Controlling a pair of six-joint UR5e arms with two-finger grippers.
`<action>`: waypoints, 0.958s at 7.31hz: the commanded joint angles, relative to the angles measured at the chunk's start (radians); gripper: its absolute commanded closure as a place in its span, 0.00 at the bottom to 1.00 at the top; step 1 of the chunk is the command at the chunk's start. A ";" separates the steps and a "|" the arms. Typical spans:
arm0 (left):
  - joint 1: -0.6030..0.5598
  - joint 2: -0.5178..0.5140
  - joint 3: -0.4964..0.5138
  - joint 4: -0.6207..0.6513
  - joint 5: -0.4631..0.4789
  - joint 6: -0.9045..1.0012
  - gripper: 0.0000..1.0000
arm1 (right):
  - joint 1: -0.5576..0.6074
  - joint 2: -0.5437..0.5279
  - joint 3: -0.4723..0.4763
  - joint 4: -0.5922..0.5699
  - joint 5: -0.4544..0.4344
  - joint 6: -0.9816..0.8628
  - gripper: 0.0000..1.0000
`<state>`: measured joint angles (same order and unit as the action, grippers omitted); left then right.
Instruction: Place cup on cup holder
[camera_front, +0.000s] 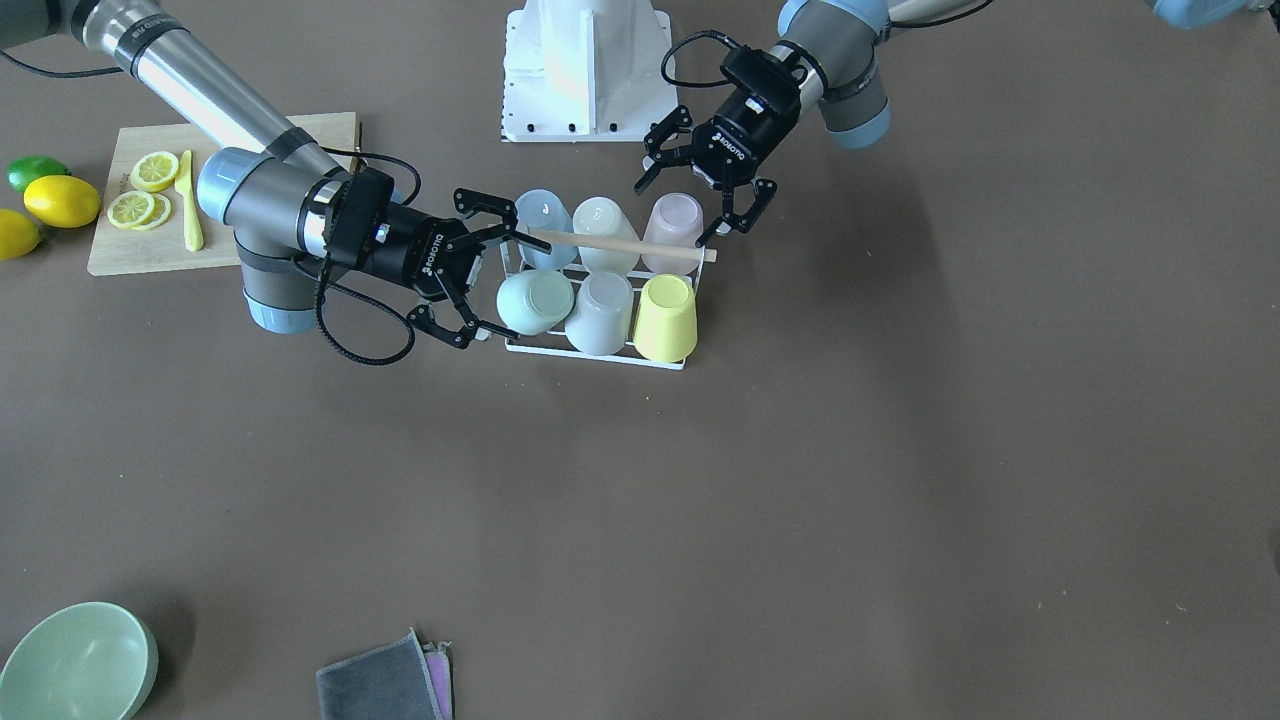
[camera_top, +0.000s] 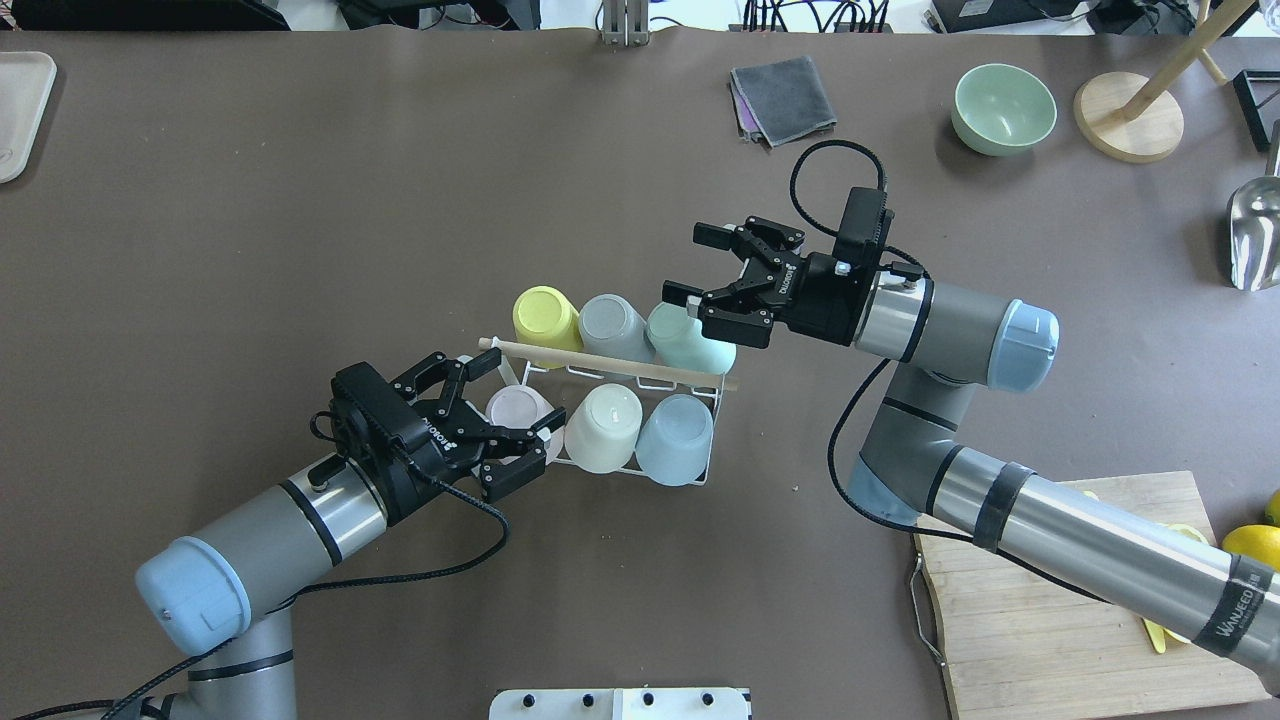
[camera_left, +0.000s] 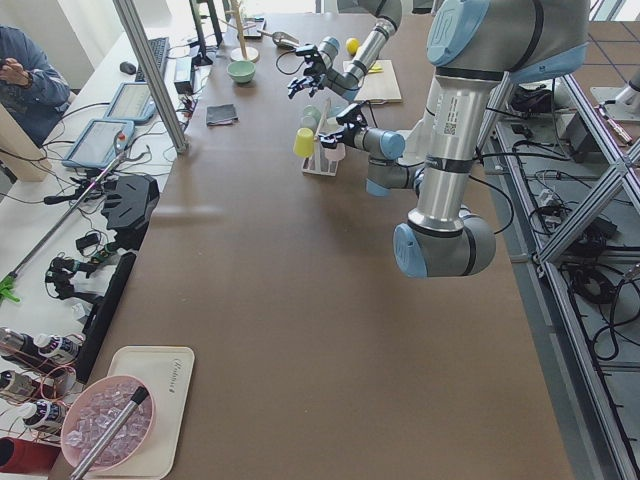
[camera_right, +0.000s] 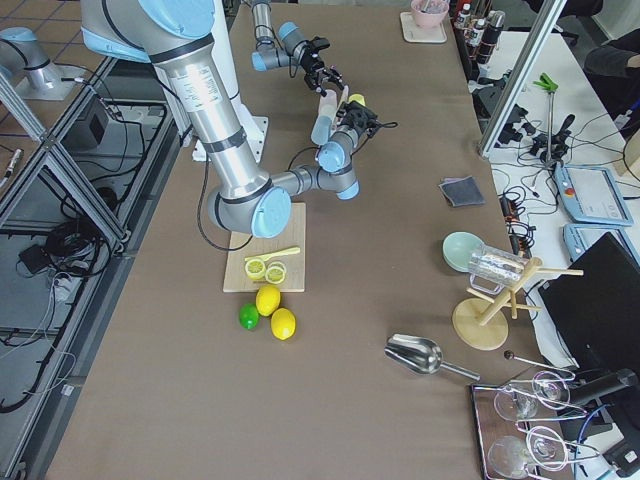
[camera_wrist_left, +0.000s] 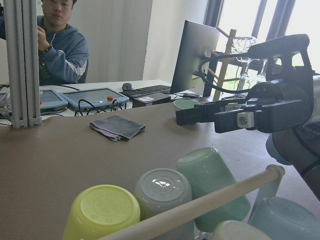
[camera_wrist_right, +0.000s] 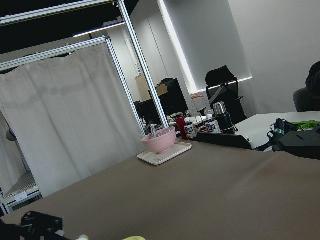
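The cup holder (camera_top: 610, 366), a white wire rack with a wooden rod across its top, stands mid-table with several upside-down cups on its prongs. The far row has a yellow cup (camera_top: 545, 315), a grey cup (camera_top: 615, 325) and a mint cup (camera_top: 690, 340). The near row has a pink cup (camera_top: 520, 410), a cream cup (camera_top: 610, 425) and a blue cup (camera_top: 675, 435). My left gripper (camera_top: 515, 415) is open, its jaws on either side of the pink cup (camera_front: 672, 230). My right gripper (camera_top: 690, 263) is open and empty, just beside the mint cup (camera_front: 535, 300).
A wooden cutting board (camera_front: 130, 255) with lemon slices and a yellow knife lies by my right arm, with lemons and a lime (camera_front: 50, 195) beyond it. A green bowl (camera_top: 1003, 108) and a grey cloth (camera_top: 785, 98) lie at the far side. A wooden stand (camera_top: 1130, 115) and a metal scoop (camera_top: 1255, 235) are far right.
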<state>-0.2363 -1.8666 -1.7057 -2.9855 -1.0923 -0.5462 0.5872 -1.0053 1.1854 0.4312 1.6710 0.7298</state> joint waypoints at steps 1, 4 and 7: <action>-0.001 0.041 -0.026 0.003 0.000 0.002 0.01 | 0.079 0.004 0.061 -0.114 0.005 0.016 0.00; 0.099 0.089 -0.115 -0.006 0.002 -0.001 0.01 | 0.193 0.007 0.348 -0.695 0.076 0.007 0.00; 0.115 0.185 -0.202 0.019 -0.008 -0.005 0.01 | 0.204 -0.018 0.647 -1.290 0.072 -0.012 0.00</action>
<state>-0.1263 -1.7352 -1.8650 -2.9815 -1.0949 -0.5513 0.7873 -1.0163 1.7274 -0.6309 1.7453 0.7238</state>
